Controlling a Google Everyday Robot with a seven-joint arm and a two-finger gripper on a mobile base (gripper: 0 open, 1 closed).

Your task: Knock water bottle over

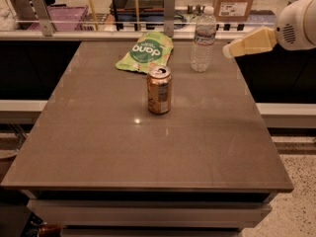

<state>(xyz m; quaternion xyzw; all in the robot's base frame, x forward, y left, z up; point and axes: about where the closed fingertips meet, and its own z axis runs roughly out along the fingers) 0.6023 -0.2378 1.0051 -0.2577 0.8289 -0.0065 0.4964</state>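
1. Water bottle (203, 39) stands upright near the far edge of the table (148, 152), right of centre, cap on.
2. Gripper (230, 49) hangs just right of the bottle, pointing at its middle. A small gap shows; no contact.
3. Gripper holds nothing. How wide it stands, I cannot tell.
4. Soda can (159, 90) is upright mid-table, well apart from the gripper.
5. Green snack pouch (145, 52) lies flat left of the bottle.

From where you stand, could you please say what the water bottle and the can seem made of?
The water bottle: clear glossy plastic, ribbed, see-through. The can: probably metal, coppery sheen, opened top. The gripper hangs beside the bottle, not touching.
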